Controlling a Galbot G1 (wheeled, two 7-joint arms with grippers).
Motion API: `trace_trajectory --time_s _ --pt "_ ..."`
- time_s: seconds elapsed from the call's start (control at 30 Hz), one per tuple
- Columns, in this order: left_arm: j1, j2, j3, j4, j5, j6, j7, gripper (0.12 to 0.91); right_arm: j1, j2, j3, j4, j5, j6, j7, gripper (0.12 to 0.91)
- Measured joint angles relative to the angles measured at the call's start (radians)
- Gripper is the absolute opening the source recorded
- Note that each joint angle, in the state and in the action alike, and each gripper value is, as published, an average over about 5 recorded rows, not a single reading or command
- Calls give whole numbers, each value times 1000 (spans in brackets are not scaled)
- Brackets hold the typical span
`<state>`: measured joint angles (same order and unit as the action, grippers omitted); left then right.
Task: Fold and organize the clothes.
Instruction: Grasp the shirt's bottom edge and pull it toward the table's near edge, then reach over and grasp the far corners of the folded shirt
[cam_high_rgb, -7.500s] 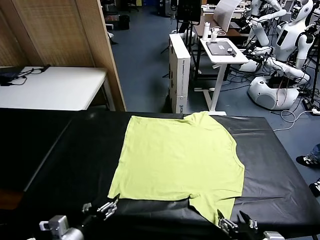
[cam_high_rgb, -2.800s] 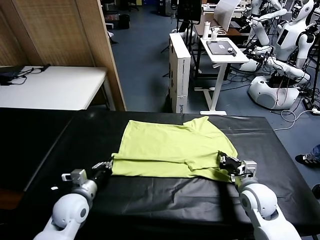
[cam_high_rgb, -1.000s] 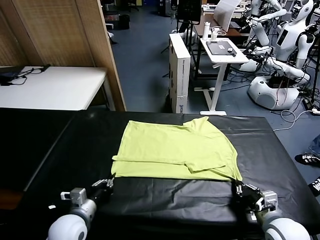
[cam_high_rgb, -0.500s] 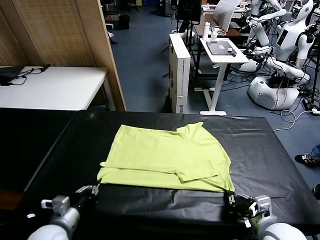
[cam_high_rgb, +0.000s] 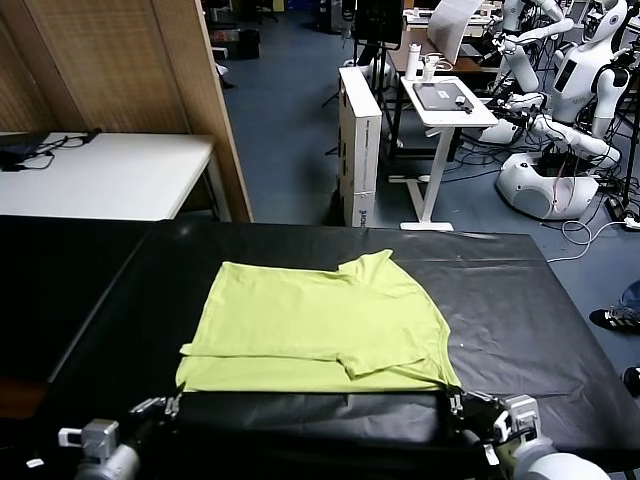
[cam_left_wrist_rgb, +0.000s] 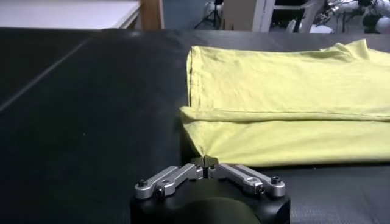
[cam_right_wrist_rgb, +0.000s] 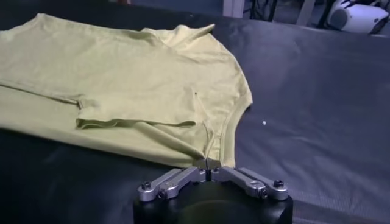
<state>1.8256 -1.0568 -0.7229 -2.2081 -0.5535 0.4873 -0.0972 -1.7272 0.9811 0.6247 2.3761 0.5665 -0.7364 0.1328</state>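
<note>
The lime-green T-shirt (cam_high_rgb: 315, 325) lies folded in half on the black table cover (cam_high_rgb: 520, 300), its doubled edge toward me. My left gripper (cam_high_rgb: 172, 404) is opening at the shirt's near left corner (cam_left_wrist_rgb: 204, 159). My right gripper (cam_high_rgb: 455, 404) is opening at the near right corner (cam_right_wrist_rgb: 208, 159). In the left wrist view the shirt (cam_left_wrist_rgb: 286, 91) spreads away from the left gripper (cam_left_wrist_rgb: 205, 173). In the right wrist view the shirt (cam_right_wrist_rgb: 134, 85) shows a sleeve folded over on top, beyond the right gripper (cam_right_wrist_rgb: 209, 171).
A white table (cam_high_rgb: 100, 175) stands at the back left, beside a wooden partition (cam_high_rgb: 120, 70). Beyond the far edge are a white cabinet (cam_high_rgb: 360, 140), a small white desk (cam_high_rgb: 445, 100) and parked white robots (cam_high_rgb: 560, 120). Black cover spreads on both sides of the shirt.
The shirt was lying flat; its near hem was folded over to the far side. Over the last second both grippers have dragged the folded shirt toward me and to the left.
</note>
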Motion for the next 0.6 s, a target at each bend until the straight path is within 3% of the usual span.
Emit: trace_trajectory --time_s 0.07,0.17,0.33,0.6 --pt "0 -1 -9 -13 2 35 -8 775 2 -4 8 17 15 0 0 870" --pt "-16 -1 -21 -32 -28 97 -46 882 23 -14 15 30 45 0 -1 902" --pt "-97 -1 -21 -37 -169 126 -119 906 124 -28 -3 -4 94 0 -5 907" --pt "-292 17 23 29 -323 167 -112 907 396 -55 -90 -180 148 0 -17 907"
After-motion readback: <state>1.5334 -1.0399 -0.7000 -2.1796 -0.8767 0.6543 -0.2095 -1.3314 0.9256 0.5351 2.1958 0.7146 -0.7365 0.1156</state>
